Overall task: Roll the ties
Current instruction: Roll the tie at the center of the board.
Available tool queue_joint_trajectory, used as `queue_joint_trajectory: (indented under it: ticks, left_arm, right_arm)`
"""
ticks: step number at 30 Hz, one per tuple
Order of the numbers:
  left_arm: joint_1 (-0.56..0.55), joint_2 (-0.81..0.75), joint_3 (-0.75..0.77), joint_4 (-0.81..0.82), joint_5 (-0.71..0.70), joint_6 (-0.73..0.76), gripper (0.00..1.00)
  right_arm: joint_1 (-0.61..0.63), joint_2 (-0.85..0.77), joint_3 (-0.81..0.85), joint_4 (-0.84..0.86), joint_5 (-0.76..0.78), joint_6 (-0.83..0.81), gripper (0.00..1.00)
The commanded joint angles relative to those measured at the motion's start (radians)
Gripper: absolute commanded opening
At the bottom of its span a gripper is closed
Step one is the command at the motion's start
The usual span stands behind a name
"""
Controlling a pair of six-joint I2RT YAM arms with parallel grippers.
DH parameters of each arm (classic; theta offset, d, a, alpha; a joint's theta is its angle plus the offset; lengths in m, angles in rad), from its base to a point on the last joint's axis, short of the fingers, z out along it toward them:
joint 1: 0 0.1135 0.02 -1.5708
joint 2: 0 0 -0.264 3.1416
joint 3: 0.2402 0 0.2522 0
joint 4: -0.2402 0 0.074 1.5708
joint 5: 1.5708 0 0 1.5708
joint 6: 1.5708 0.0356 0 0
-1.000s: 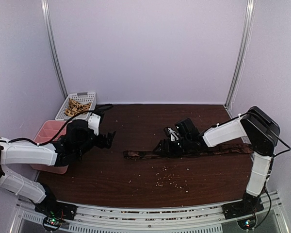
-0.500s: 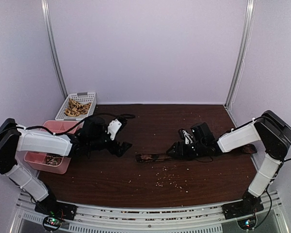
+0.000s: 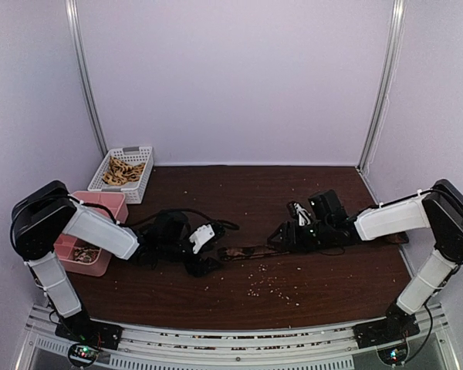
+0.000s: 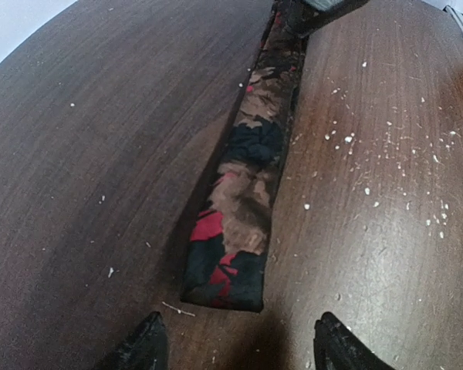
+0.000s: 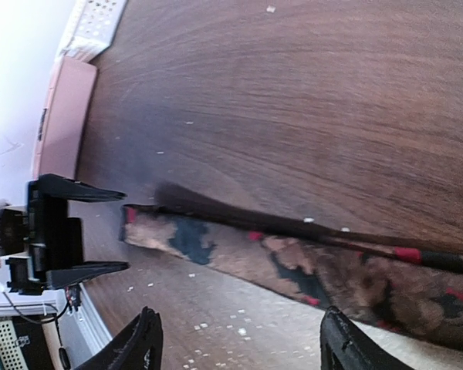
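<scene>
Dark wooden table [image 3: 239,185] | narrow brown-red-black patterned fabric tie [image 4: 251,177] flat, end at 12 o'clock of left gripper [image 4: 243,351], jaws spread, empty, likely to start rolling | right gripper [image 5: 239,343] spread, empty, mid-tie, probably steadying

Tie [image 3: 251,250] lying left to right on the tabletop [image 3: 239,185], left claw [image 4: 235,347] just beside its left end, right claw [image 3: 282,237] over it further right, crumbs [image 3: 266,287] in front, basket [image 3: 139,150] far left.
</scene>
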Motion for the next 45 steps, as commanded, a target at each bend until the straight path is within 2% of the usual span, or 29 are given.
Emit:
queue_joint_trajectory:
  ticks: [1, 4, 13, 18, 23, 27, 31, 37, 45]
  left_arm:
    - [0.002, 0.018, -0.025, 0.123, 0.036, 0.037, 0.64]
    - [0.001, 0.037, -0.033, 0.16, 0.04, 0.032, 0.58]
    - [0.01, 0.1, -0.012, 0.227, 0.043, -0.019, 0.51]
    - [0.011, 0.131, -0.013, 0.249, 0.031, -0.031, 0.48]
    - [0.019, 0.137, -0.033, 0.28, 0.016, -0.038, 0.51]
    - [0.041, 0.15, -0.043, 0.293, 0.014, -0.054, 0.62]
    - [0.059, 0.159, -0.06, 0.324, 0.044, -0.064, 0.63]
    - [0.059, 0.202, -0.008, 0.337, 0.136, -0.071, 0.55]
    - [0.058, 0.179, 0.013, 0.367, 0.178, -0.094, 0.28]
  right_arm:
    - [0.033, -0.029, 0.053, -0.017, -0.033, 0.011, 0.68]
    - [0.053, 0.011, 0.098, -0.022, -0.043, 0.021, 0.61]
    - [0.085, 0.167, 0.206, -0.044, -0.05, 0.004, 0.29]
    - [0.089, 0.233, 0.226, -0.019, -0.063, 0.008, 0.16]
    - [0.089, 0.295, 0.232, -0.015, -0.055, 0.002, 0.13]
    - [0.089, 0.32, 0.22, -0.008, -0.048, 0.006, 0.13]
    - [0.089, 0.329, 0.207, -0.001, -0.046, 0.009, 0.12]
    - [0.091, 0.335, 0.198, 0.009, -0.044, 0.015, 0.12]
    - [0.112, 0.348, 0.195, 0.025, -0.04, 0.034, 0.11]
